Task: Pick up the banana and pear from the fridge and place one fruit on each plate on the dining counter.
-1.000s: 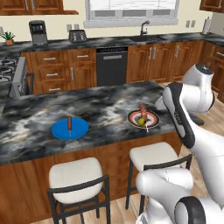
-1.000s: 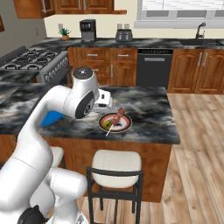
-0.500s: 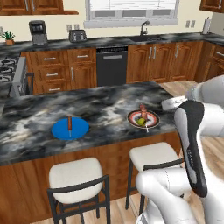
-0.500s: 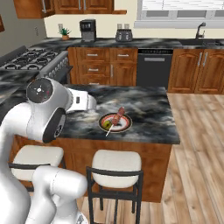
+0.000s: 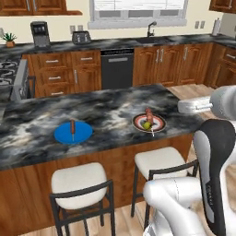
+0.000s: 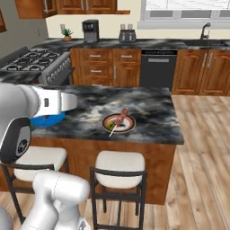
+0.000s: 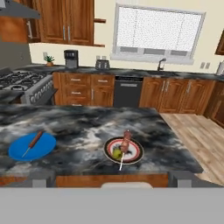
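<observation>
The dining counter (image 5: 106,108) has a black-and-grey marbled top over a brown wood base. Two plates lie on it. The blue plate (image 5: 73,132) (image 6: 48,120) (image 7: 32,146) carries a thin brown skewer. The pale plate with the reddish rim (image 5: 149,122) (image 6: 118,122) (image 7: 124,150) holds a skewer with a reddish piece and, beside it, the yellow-green pear. My gripper (image 7: 113,179) hangs open and empty in front of the counter's near edge, facing both plates from a distance. The banana and the fridge are out of view.
Two white-seated stools (image 5: 78,182) (image 5: 160,161) stand at the counter's near side. Behind the counter are wood cabinets, a black dishwasher (image 5: 117,69), a stove (image 6: 33,60) at the left and a sink under the window. Wood floor (image 6: 206,134) opens to the right.
My arm has drawn back from over the rimmed plate, towards my body. The gripper stays open. Both plates and their skewers are unmoved.
</observation>
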Controlling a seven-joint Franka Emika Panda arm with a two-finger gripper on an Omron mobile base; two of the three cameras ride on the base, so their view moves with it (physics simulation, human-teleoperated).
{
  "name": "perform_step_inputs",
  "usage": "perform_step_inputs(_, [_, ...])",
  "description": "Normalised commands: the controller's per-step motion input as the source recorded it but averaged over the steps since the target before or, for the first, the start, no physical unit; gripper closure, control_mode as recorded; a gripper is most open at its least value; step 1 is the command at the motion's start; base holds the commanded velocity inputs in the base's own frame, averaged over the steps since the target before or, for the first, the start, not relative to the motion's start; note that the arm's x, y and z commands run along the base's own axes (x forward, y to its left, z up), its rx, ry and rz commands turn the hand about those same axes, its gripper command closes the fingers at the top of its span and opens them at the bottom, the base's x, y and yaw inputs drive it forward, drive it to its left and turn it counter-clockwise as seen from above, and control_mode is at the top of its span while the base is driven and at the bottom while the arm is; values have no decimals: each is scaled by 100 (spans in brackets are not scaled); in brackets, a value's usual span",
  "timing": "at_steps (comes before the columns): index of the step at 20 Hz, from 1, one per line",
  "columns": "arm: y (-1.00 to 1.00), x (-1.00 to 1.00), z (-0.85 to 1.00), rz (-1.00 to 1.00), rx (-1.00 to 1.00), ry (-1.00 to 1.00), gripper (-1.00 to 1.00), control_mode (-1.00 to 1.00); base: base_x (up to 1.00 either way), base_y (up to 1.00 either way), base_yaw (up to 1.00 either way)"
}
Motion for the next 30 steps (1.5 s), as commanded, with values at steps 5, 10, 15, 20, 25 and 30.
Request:
perform_step_inputs(5, [0, 0, 0, 0, 0, 0, -100, 100, -61, -15, -15])
perform_step_inputs(10, [0, 0, 0, 0, 0, 0, -100, 100, -1, -98, -38])
perform_step_inputs(15, [0, 0, 0, 0, 0, 0, -100, 100, 0, -69, -83])
perform_step_inputs(20, [0, 0, 0, 0, 0, 0, -100, 100, 0, -36, -93])
perform_step_inputs(25, [0, 0, 0, 0, 0, 0, -100, 100, 25, -57, -79])
perform_step_inputs(30, [0, 0, 0, 0, 0, 0, -100, 100, 96, -4, -46])
